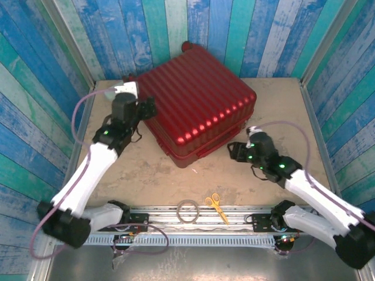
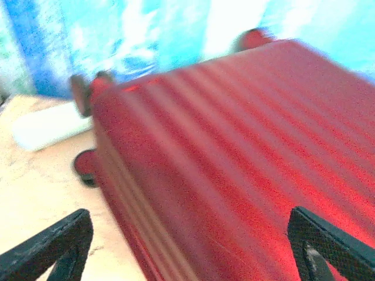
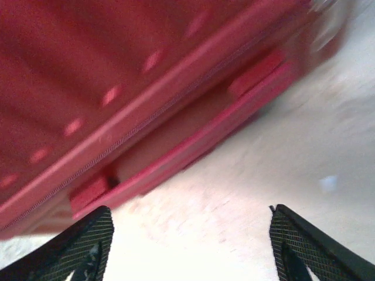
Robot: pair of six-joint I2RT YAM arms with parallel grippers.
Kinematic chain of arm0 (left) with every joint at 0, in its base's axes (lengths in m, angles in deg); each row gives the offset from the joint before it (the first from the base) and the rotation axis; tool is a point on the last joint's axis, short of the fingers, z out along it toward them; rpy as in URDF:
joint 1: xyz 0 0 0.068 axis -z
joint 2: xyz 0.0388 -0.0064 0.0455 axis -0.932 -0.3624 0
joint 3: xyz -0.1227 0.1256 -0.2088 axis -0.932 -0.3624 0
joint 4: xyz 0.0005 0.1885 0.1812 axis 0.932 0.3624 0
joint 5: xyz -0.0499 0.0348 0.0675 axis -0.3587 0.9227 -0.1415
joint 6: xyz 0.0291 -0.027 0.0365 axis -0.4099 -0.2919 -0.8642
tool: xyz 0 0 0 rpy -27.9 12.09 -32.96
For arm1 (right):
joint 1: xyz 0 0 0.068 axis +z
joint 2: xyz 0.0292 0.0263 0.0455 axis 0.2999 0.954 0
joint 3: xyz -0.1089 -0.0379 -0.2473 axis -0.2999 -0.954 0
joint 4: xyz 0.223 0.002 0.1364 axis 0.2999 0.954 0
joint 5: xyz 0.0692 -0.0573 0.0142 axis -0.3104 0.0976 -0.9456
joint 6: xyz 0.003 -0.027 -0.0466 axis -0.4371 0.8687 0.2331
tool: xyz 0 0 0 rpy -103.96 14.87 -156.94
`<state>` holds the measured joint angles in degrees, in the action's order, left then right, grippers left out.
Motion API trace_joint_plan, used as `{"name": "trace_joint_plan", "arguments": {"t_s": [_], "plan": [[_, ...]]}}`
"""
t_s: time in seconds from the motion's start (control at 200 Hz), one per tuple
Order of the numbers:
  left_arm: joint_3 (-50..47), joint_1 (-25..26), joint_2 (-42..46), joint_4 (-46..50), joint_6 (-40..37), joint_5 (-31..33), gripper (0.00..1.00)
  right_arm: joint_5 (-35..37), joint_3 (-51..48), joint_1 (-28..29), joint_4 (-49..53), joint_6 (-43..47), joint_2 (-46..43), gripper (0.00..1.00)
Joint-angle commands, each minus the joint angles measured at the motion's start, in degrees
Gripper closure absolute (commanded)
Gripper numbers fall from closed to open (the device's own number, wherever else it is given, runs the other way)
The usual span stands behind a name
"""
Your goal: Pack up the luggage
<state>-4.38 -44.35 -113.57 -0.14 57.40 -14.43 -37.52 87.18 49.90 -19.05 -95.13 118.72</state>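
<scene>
Luggage: the large glossy red ribbed hard-shell suitcase (image 1: 199,96) lay shut and flat on the far middle of the sandy desk (image 1: 176,184). It was turned at an angle, with one corner pointing towards the arms.
Left gripper: the left gripper (image 1: 146,109) hung at the suitcase's left corner. Its fingers (image 2: 55,246) were spread wide, with nothing clamped between them.
Right gripper: the right gripper (image 1: 237,151) hung well above the desk by the suitcase's near right side, just apart from the shell. Its fingers (image 3: 82,249) were spread wide, with bare desk showing between them.
Overhead view: from above I could see the whole layout. Yellow-handled scissors (image 1: 217,206) and a grey loop of cord (image 1: 187,211) lay at the near edge, against the metal rail (image 1: 234,218).
Left wrist view: this one was blurred. It caught a small dark wheel (image 2: 82,93) at the end of the shell and a white oblong object (image 2: 47,126) on the desk just beside it. I could not tell what that object was.
Right wrist view: this one showed the zip seam (image 3: 146,120) running between the two shell halves, and below it the red side handle (image 3: 193,146) facing the fingers.
Edges: the suitcase's far corner came near the blue and green plank wall (image 1: 176,29). Its right corner stood well apart from the right-hand wall.
Open room: a broad band of bare desk lay between the suitcase and the near rail, and there was more to the right of the shell. The left side was tighter, with the left arm standing between the suitcase and the wall.
</scene>
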Motion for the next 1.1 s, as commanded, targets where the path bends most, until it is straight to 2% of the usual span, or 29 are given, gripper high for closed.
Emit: {"name": "trace_joint_plan", "arguments": {"t_s": [0.0,0.075,0.205,0.255,0.305,0.376,0.481,0.591,0.706,0.901,1.092], "plan": [[5.7,12.0,4.2,13.8,-5.4,-1.8,0.14,8.9,1.8,-5.6,9.8,8.3,-7.0,0.22],[10.5,21.2,0.3,21.6,-1.5,-0.1,0.19,5.7,3.5,-13.2,9.7,11.7,-9.5,0.2],[18.2,44.6,-11.1,30.5,0.7,12.0,0.18,-5.9,7.5,-26.0,9.7,16.3,-7.7,0.17],[22.3,49.7,-17.9,32.7,1.5,13.3,0.16,-10.8,8.8,-29.7,9.7,17.2,-5.7,0.17],[27.2,52.4,-25.1,35.2,2.6,14.2,0.14,-15.9,9.5,-32.3,9.7,17.0,-3.8,0.17],[35.1,53.3,-36.6,40.0,3.4,13.3,0.1,-21.2,9.6,-35.4,9.3,16.4,-2.3,0.16],[45.5,53.3,-52.5,48.0,4.1,14.9,0.04,-24.2,8.2,-38.2,8.5,15.3,-2.8,0.16],[52.0,52.0,-62.3,48.8,0.8,9.2,0.03,-23.6,7.4,-39.7,8.9,16.4,-4.7,0.16],[54.3,49.0,-64.7,46.7,0.5,6.2,0.03,-23.1,8.4,-40.9,11.1,18.4,-5.0,0.16],[56.4,43.8,-65.4,47.4,3.0,9.5,0.04,-23.6,7.7,-41.3,10.7,18.9,-3.4,0.16],[51.7,41.3,-65.9,45.7,2.9,10.9,0.04,-23.7,7.5,-41.4,9.8,18.8,-0.6,0.17]]}}
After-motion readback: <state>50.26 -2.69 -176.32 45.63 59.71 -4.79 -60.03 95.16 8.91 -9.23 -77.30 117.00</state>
